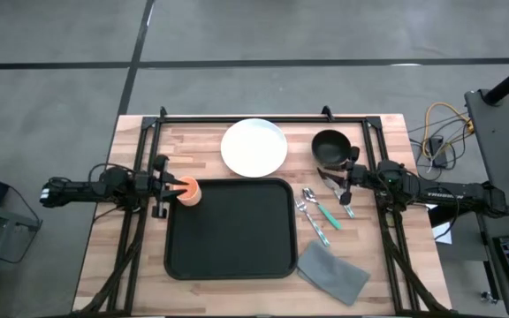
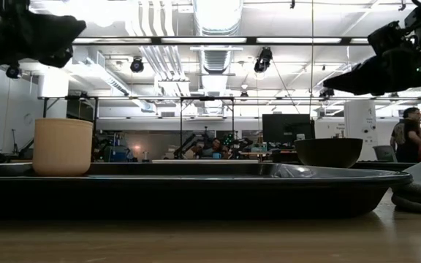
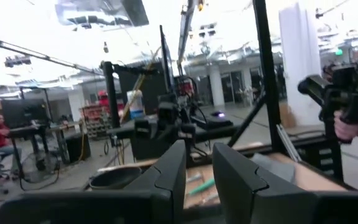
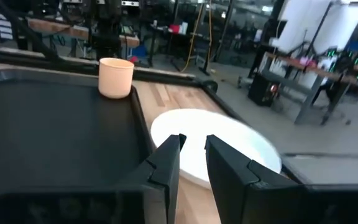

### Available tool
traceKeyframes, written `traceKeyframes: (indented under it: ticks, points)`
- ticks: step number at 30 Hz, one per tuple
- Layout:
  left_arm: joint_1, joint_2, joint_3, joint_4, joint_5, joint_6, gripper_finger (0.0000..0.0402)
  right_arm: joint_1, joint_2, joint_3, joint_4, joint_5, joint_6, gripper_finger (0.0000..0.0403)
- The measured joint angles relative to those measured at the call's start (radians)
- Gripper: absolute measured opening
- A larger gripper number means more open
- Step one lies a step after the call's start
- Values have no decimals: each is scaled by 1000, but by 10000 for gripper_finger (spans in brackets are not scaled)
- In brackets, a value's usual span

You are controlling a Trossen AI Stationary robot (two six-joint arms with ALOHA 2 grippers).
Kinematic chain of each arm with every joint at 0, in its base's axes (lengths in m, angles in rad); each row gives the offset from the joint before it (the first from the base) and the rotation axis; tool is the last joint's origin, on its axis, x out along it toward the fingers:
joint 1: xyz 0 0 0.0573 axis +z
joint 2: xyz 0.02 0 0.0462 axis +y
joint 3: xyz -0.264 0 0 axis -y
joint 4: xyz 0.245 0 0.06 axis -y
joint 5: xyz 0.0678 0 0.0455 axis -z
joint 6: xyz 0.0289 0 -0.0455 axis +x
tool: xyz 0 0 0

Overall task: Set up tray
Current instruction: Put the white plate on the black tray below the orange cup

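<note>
The black tray (image 1: 228, 231) lies in the middle of the table; it also shows in the low view (image 2: 196, 191) and the right wrist view (image 4: 48, 124). A peach cup (image 1: 189, 193) stands upright on its base in the tray's far-left corner (image 2: 63, 146) (image 4: 115, 77). My left gripper (image 1: 171, 185) hovers raised just left of the cup, fingers a little apart (image 3: 199, 171), holding nothing. My right gripper (image 1: 346, 183) hangs above the table between the dark bowl and the cutlery, fingers a little apart (image 4: 193, 155), empty.
A round white plate (image 1: 254, 147) and a dark bowl (image 1: 331, 146) sit beyond the tray's far edge. A green-handled spoon and a fork lie right of the tray, with a grey folded cloth (image 1: 332, 272) near its right near corner. People show in the room behind.
</note>
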Motion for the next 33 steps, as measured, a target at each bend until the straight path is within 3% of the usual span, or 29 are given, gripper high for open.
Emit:
traceKeyframes:
  ticks: [9,14,23,33]
  points:
    - [0,18,3,-7,0,-3,62,-5,30,18,7,13,-85,71]
    - [0,18,9,-3,1,-3,62,-12,126,75,-6,17,-128,98]
    - [0,28,0,-10,2,-3,62,-24,389,273,-150,56,-214,146]
    - [0,28,0,-48,2,-3,61,-84,754,460,-217,28,-410,144]
